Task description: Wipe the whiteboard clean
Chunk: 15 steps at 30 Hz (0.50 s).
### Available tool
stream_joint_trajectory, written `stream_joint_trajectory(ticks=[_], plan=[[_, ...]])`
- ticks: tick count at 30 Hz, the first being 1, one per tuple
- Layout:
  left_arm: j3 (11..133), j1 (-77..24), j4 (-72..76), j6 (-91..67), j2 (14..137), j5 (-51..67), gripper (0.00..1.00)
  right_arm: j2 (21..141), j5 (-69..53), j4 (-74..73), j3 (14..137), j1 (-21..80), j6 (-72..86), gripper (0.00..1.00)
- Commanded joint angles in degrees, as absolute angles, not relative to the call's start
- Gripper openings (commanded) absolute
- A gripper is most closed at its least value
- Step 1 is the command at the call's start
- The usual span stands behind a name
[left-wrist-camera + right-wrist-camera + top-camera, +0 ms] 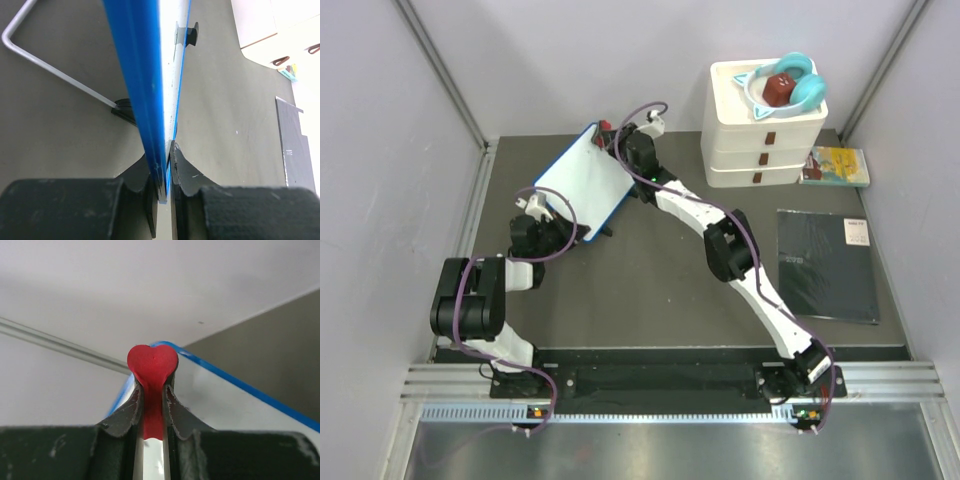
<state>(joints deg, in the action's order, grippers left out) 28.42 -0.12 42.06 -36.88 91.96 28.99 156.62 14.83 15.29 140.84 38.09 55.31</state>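
**Wiping step: the whiteboard [585, 180] stands tilted at the back left of the table [650, 290], eraser at its top.**

From above, its white face shows no marks. The left gripper [164, 159] is clamped on the near blue edge and steadies it. The right gripper [151, 392] is closed on a red heart eraser [152, 364] by the far top corner; I cannot tell if it touches. The next move, I judge, calls for pressing the eraser flat and sweeping it across the face while the left grip holds firm. A black pad [828, 265] lies well apart to the right.

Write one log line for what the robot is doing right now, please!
left gripper: shut on whiteboard edge | right gripper: shut on red heart-shaped piece | whiteboard: tilted, no marks visible from above
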Motion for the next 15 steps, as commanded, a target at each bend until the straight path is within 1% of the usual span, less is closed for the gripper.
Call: stream_joint_trajectory(ticks=[1, 4, 9, 15], plan=[[24.87, -1.85, 25.31, -31.82, 93.60, 32.52, 0.00, 157.67, 17.40, 22.39, 144.41, 40.25, 56.16, 0.00], [24.79, -1.85, 25.31, -31.82, 93.52, 32.69, 0.00, 159.26, 20.91, 24.25, 145.10, 41.39, 56.34, 0.00], [24.61, -1.85, 25.40, -31.73, 93.43, 32.78, 0.00, 161.63, 25.57, 22.86, 145.90, 41.75, 56.86, 0.00], [24.61, -1.93, 25.49, -31.73, 93.43, 32.87, 0.00, 163.30, 25.93, 20.66, 145.20, 40.52, 60.20, 0.00]])
